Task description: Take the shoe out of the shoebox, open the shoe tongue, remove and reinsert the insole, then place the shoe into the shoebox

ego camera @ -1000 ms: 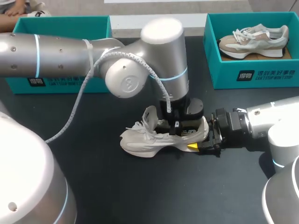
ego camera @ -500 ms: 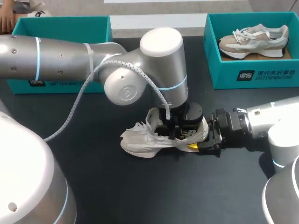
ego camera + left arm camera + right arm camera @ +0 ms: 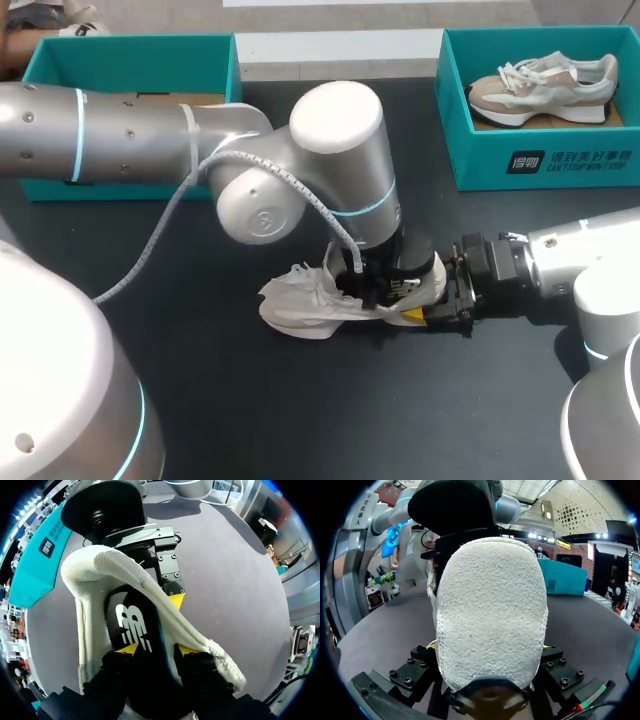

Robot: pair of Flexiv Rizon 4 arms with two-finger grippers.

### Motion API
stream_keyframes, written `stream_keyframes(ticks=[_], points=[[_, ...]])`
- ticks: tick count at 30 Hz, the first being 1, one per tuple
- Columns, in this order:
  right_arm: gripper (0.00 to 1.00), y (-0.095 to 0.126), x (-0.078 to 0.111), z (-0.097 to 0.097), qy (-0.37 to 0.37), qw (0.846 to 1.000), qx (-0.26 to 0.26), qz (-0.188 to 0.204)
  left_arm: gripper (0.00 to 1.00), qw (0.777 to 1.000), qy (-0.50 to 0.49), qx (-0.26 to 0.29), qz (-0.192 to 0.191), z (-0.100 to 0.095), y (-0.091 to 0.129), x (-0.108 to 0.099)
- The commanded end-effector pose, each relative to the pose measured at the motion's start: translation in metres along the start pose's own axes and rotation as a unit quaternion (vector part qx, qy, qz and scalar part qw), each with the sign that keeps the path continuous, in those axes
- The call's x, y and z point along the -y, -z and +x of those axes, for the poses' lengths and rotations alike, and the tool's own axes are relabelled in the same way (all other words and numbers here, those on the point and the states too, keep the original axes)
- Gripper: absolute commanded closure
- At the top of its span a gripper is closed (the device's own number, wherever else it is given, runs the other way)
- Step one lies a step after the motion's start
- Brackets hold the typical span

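Off-white knit shoe sits on its sole mid-tabletop, with a dark insole and its white logo showing inside. Right end effector is clamped on the heel from both sides. Left end effector is down in the opening, honestly can't tell if it's gripping anything. Count: two shoes, the second shoe lying in the right shoebox, plus a teal left shoebox.

Robotics lab workstation. Indicators: silver left arm and right arm at a dark table carrying a left shoebox and right shoebox, both teal.
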State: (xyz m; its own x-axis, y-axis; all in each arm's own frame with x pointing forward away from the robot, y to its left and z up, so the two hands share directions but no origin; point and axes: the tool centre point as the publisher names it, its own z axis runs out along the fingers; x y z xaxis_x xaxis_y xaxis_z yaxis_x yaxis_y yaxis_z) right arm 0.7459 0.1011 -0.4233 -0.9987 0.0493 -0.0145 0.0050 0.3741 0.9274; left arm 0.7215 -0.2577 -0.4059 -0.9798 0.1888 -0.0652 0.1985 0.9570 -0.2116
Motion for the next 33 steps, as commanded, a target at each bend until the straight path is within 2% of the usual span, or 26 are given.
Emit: stream_keyframes(ticks=[1, 2, 7, 15, 21, 22, 28, 33], points=[[1.00, -0.006, 0.006, -0.002, -0.001, 1.000, 0.001, 0.000, 0.88, 1.000, 0.007, 0.030, -0.007, 0.004, -0.023, -0.001], [1.00, -0.006, 0.006, -0.002, -0.001, 1.000, 0.001, 0.000, 1.00, 0.999, 0.007, 0.035, -0.007, 0.003, -0.024, -0.002], [1.00, -0.006, 0.006, -0.002, -0.001, 1.000, 0.001, 0.000, 1.00, 0.998, 0.027, 0.056, -0.015, -0.006, -0.025, -0.007], [1.00, -0.006, 0.006, -0.002, -0.001, 1.000, 0.001, 0.000, 1.00, 0.996, 0.079, 0.032, -0.023, -0.013, -0.004, -0.018], [1.00, -0.006, 0.006, -0.002, -0.001, 1.000, 0.001, 0.000, 1.00, 0.996, 0.079, 0.032, -0.023, -0.013, -0.004, -0.018], [1.00, -0.006, 0.006, -0.002, -0.001, 1.000, 0.001, 0.000, 1.00, 0.994, 0.103, 0.005, -0.024, -0.013, 0.018, -0.021], [1.00, -0.006, 0.006, -0.002, -0.001, 1.000, 0.001, 0.000, 1.00, 0.990, 0.142, -0.015, -0.017, -0.015, 0.034, -0.028], [1.00, -0.006, 0.006, -0.002, -0.001, 1.000, 0.001, 0.000, 1.00, 0.989, 0.149, -0.025, -0.010, -0.016, 0.038, -0.032]])
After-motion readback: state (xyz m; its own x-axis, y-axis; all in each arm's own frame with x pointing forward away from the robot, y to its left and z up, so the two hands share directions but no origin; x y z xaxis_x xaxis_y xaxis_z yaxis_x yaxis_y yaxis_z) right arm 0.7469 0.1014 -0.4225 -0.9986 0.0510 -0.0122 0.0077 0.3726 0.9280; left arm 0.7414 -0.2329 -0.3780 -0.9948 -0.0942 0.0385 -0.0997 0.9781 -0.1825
